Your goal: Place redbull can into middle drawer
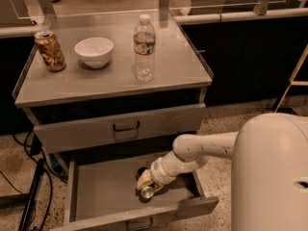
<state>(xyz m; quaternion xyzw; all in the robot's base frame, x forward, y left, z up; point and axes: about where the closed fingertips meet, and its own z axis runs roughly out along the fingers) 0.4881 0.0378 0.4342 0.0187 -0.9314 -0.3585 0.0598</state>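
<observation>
The middle drawer (96, 191) is pulled open below the table, with its grey tray inside showing. My gripper (144, 183) is down inside it, near the middle, on the end of the white arm that reaches in from the right. A small silver round top (147, 192) shows right at the gripper's tip, low over the drawer floor. It looks like the top of the redbull can. The can's body is hidden by the gripper.
On the table top (183, 66) stand a brown-gold can (50, 51) at the left, a white bowl (94, 51) and a water bottle (144, 47). The closed upper drawer front (125, 125) hangs over the open drawer. Cables (33, 191) lie on the floor at the left. My white body (272, 177) fills the right.
</observation>
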